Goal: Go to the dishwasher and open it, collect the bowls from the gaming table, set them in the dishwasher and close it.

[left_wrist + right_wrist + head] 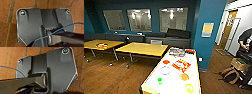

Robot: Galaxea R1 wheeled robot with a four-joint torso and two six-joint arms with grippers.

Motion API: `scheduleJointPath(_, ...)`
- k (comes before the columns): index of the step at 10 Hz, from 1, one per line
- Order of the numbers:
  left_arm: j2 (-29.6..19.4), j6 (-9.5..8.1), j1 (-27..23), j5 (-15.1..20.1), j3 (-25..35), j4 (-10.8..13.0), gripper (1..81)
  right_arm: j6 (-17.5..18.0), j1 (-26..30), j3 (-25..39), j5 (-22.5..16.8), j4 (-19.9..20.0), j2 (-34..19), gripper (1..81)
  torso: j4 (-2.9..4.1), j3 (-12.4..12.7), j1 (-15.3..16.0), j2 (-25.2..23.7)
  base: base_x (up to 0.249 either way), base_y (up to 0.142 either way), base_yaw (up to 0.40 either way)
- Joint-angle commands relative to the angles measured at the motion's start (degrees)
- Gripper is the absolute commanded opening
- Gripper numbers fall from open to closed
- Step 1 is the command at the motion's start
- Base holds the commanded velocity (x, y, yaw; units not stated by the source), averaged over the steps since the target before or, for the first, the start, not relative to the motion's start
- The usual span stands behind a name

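Observation:
The dishwasher is out of view. The gaming table, long and white, stands just ahead in the head view. On it lie small round dishes: a red one (pixel 166 61), a pale ring-shaped one (pixel 165 70), an orange one (pixel 184 76) and a yellow-green one (pixel 189 88). Whether they are bowls I cannot tell. A small green cup (pixel 159 80) stands near the table's near end. In each wrist view the robot's dark plate (pixel 37 25) (pixel 58 68) hangs above brown wooden floor (pixel 7 12).
Two yellow tables (pixel 142 48) (pixel 99 44) stand to the left, a dark sofa (pixel 169 37) behind them. A blue pillar (pixel 209 30) rises right of the white table. A person (pixel 245 40), a cardboard box (pixel 239 63) and a backpack (pixel 230 75) are at the far right. Two flat boxes (pixel 181 65) (pixel 176 52) lie on the white table.

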Motion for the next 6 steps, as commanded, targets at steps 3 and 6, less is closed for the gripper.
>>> scheduleJointPath(3,-0.39,0.12,-2.72,3.21,0.25,-0.35,81.1,-0.20,2.20,0.30,-2.54,-0.66,-0.01,81.1,0.00,0.00,-0.01,0.00,0.000,0.000,-0.362)
scheduleJointPath(6,-0.30,0.12,-2.72,3.21,0.33,-0.35,81.1,-0.20,2.12,0.30,-2.54,-0.66,0.08,81.1,0.00,0.00,-0.01,-0.02,0.000,-0.197,0.000)
